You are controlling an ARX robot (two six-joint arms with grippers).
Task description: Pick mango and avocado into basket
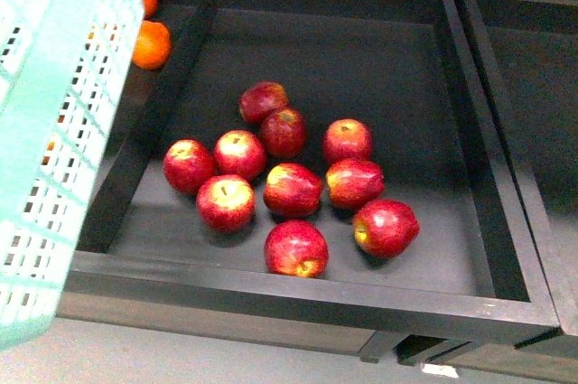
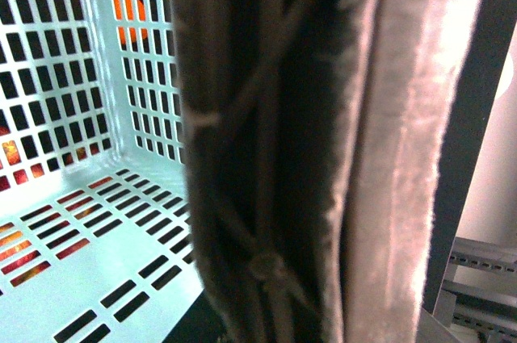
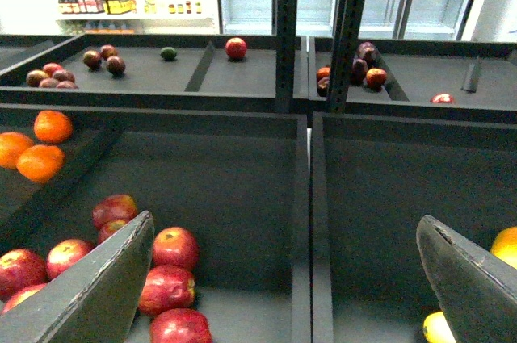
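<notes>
Two fingers (image 3: pixel 97 286) of the right gripper (image 3: pixel 284 222) are spread wide with nothing held between them. It hangs over the divider (image 3: pixel 309 198) between two dark bins.

- Apples (image 3: pixel 166 270) lie under and beside one finger.
- Mango (image 3: pixel 437 329): only a sliver of yellow shows, low, just inside the other finger, in the neighbouring bin. A yellow-orange fruit (image 3: pixel 507 244) sits close above it, kind unclear.
- Avocado (image 3: pixel 168 53): a small dark green fruit on the far shelf, well ahead of the gripper. Probably the one, but too small to be sure.
- Basket (image 1: pixel 54 131): on the left arm's side, tilted. The left wrist view sits tight against its handle (image 2: pixel 266 157). What shows of the floor (image 2: pixel 121 246) is bare. The left gripper is not seen, so I cannot tell if it is clamped.

Risks, as I judge them:
- Closing here catches only air, since the mango is low at the edge of the span.
- Sliding across low could knock a finger on the divider.
- Smooth skin and an off-centre pinch could let the mango squirt out or roll.
- The yellow-orange fruit beside it could be grabbed by mistake.
- A hanging basket may swing into the bin rim (image 1: pixel 271 289).
- The avocado calls for a long reach past the upright post (image 3: pixel 284 28).
</notes>
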